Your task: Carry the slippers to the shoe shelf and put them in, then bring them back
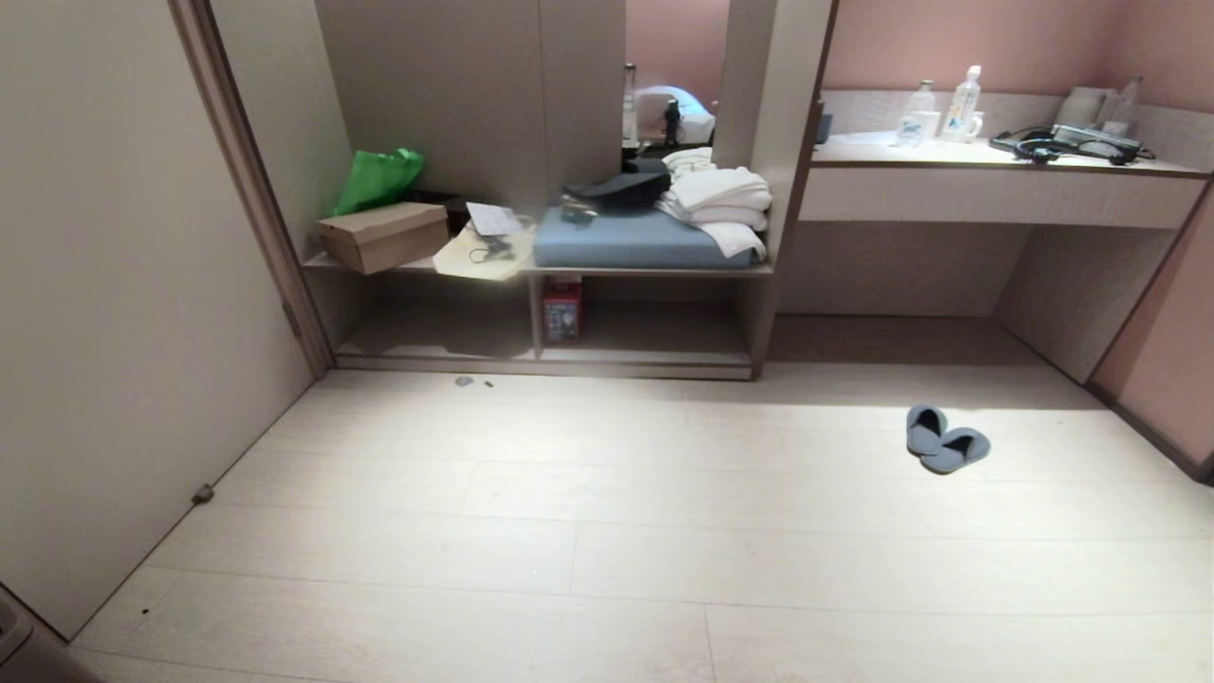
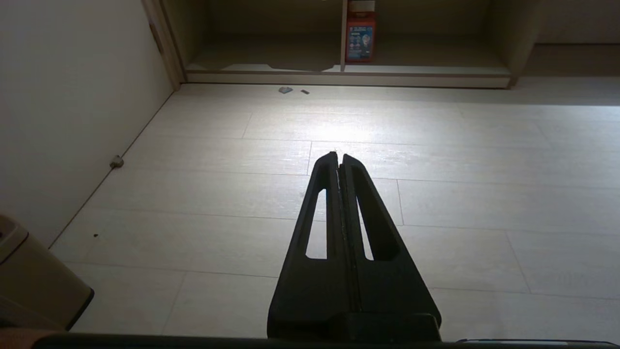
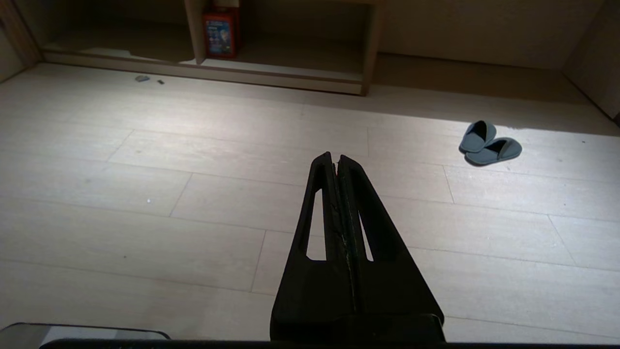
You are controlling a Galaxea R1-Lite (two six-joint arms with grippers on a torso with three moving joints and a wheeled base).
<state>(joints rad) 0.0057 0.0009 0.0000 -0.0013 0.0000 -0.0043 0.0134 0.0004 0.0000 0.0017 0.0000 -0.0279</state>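
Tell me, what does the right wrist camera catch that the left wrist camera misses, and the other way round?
Only the right wrist view shows the pair of grey-blue fabric slippers lying on the floor and the right end effector, shut. Only the left wrist view shows the left end effector, shut, and a plain beige wall. Both show the low taupe shoe shelf and the red box standing in it.

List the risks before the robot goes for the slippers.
1. The slippers lie overlapping on the floor, so a grasp may lift only one.
2. A red box stands against the divider of the shoe shelf, narrowing that compartment.
3. Small debris lies on the floor before the shelf; the base might roll over it.
Both the left gripper and right gripper are shut.
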